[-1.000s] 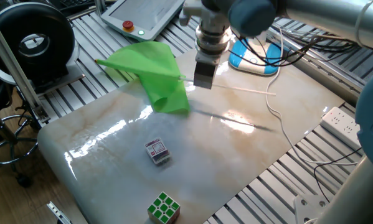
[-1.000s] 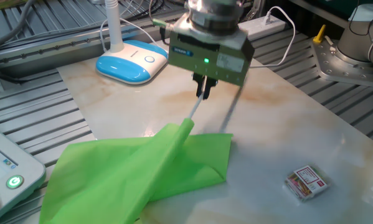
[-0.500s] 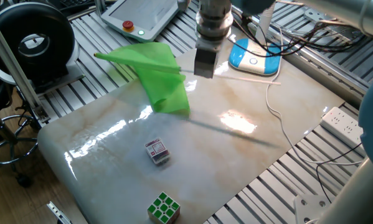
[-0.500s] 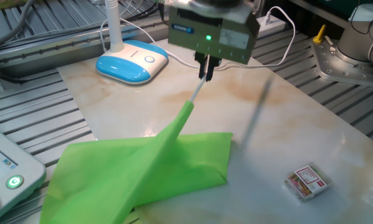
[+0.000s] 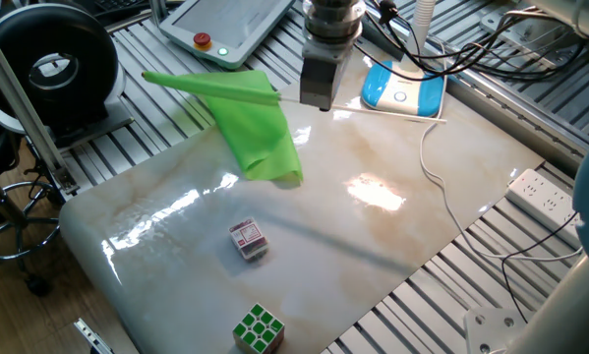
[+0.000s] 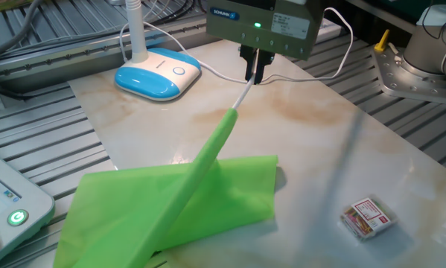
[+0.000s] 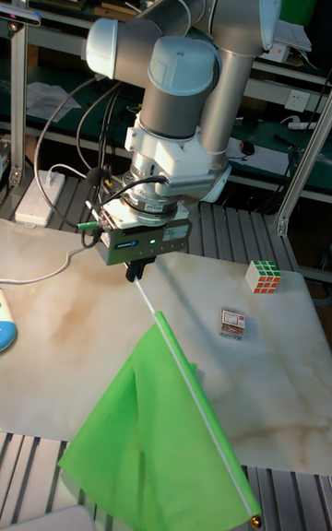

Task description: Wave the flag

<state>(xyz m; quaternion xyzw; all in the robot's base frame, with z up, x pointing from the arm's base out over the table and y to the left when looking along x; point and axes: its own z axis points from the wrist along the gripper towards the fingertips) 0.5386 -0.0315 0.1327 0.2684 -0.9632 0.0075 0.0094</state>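
The flag (image 6: 185, 201) is pinched by its white stick near the middle in the hand (image 6: 254, 68), above the surface (image 5: 392, 226). From the hand the stick slopes down and away toward the surface's edge by the tablet, the cloth draped there.

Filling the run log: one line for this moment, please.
gripper: jaws shut on flag stick | flag: lifted, cloth drooping to table | cubes: untouched
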